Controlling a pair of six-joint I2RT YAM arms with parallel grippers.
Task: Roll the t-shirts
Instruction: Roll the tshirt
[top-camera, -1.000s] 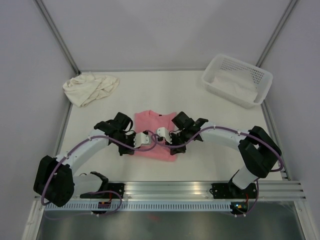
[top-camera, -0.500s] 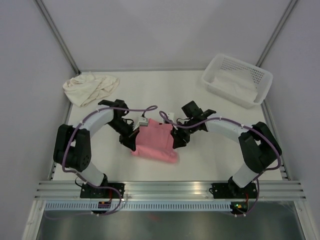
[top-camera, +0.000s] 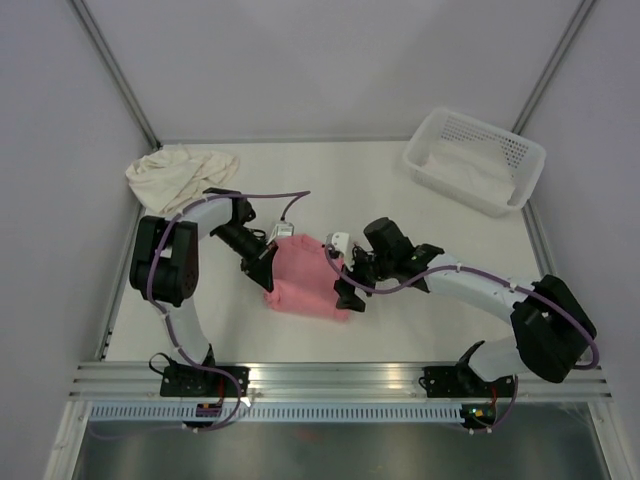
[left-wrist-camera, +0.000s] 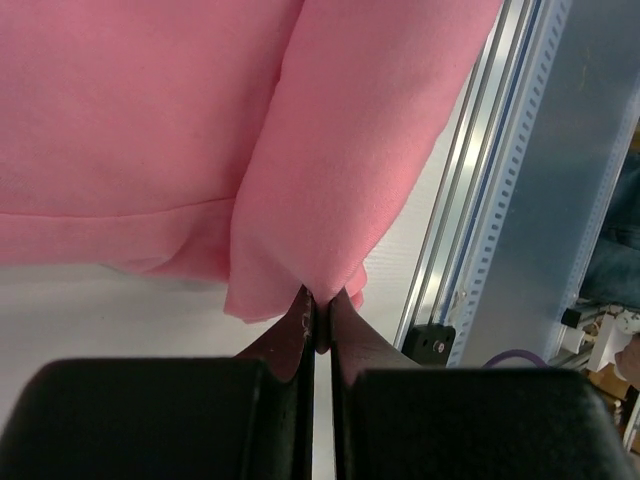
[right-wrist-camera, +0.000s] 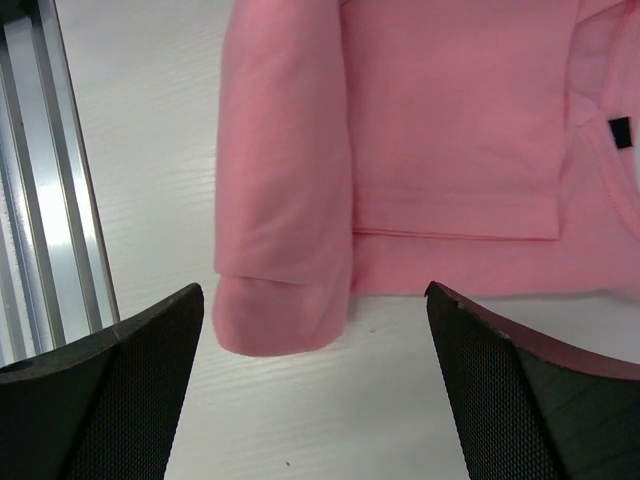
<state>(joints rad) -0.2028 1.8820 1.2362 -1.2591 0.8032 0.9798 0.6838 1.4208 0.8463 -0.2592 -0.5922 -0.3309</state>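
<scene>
At the far left of the table (top-camera: 340, 185), close to the corner post: the cream t-shirt (top-camera: 180, 176), in a crumpled heap. Touches no hand and sits well apart from the pink one.

Further right, toward the middle: the left hand (top-camera: 266, 264), shut tight on the left edge of the pink t-shirt (top-camera: 305, 285). In the left wrist view, pinches a fold of the pink cloth between the two black fingers (left-wrist-camera: 280, 350), with no gap to see between them and the cloth drawn to a point at the tips.

In the middle of the table, between both hands: the pink t-shirt itself, folded narrow. Shows, in the right wrist view, one long side turned over into a thick roll, on the side toward the metal rail (right-wrist-camera: 50, 180).

Just beside its right edge: the right hand (top-camera: 345, 285), spread wide and holding nothing. Frames the end of the roll between its fingers (right-wrist-camera: 120, 390) without touching the cloth.

At the far right corner: a white perforated basket (top-camera: 430, 135), with something white inside, not clear what.
</scene>
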